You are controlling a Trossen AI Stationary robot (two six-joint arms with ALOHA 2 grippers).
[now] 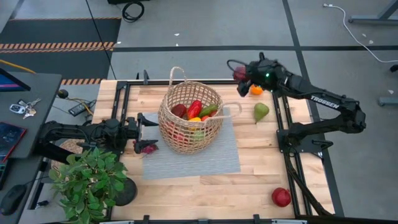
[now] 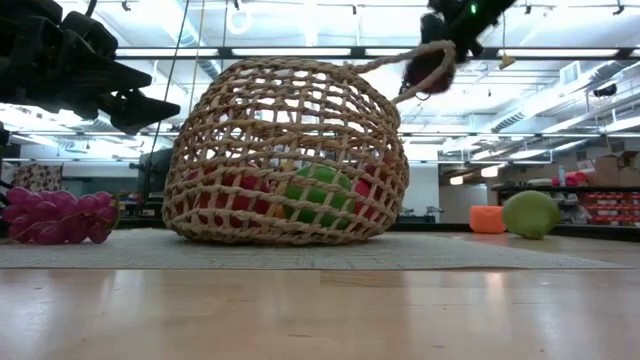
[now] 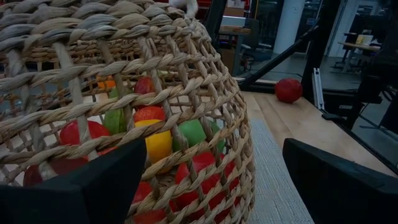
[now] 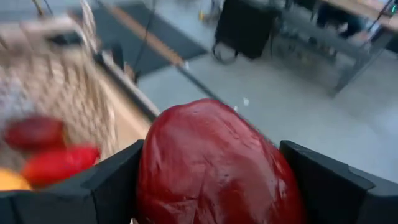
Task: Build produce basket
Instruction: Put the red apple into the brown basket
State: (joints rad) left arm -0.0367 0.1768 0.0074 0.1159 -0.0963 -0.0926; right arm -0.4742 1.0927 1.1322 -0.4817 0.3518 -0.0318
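Looks like this one's well past halfway. The round tan woven wicker basket (image 1: 190,118) sits on a grey ribbed mat (image 1: 211,155) mid-counter, already holding a decent pile: a red pepper (image 1: 194,109), a dark-red piece (image 1: 179,111), bits of green, yellow and orange showing through the weave in the left wrist view.

The right end effector (image 4: 208,174) is up in the air just right of the basket, toward the far edge of the wooden counter (image 1: 261,180), and it's clamped on a glossy dark-red toy fruit (image 4: 214,165), fingers (image 4: 115,180) pressed on both sides. My guess is that one goes in next.

Still out on the counter: a small orange fruit (image 1: 255,89) at the far right, a green pear (image 1: 260,111) right of the basket, a red apple (image 1: 281,197) at the near right corner, and a bunch of purple-red grapes (image 1: 147,147) just left of the mat. So about 4 loose pieces plus the one being carried.

The left end effector (image 1: 144,122) hangs just left of the basket with its fingers apart, holding nothing.

Hard to say exactly how many items are inside, since the weave and the pile hide the lower ones. The potted green plant (image 1: 87,180) covers the near left corner too.
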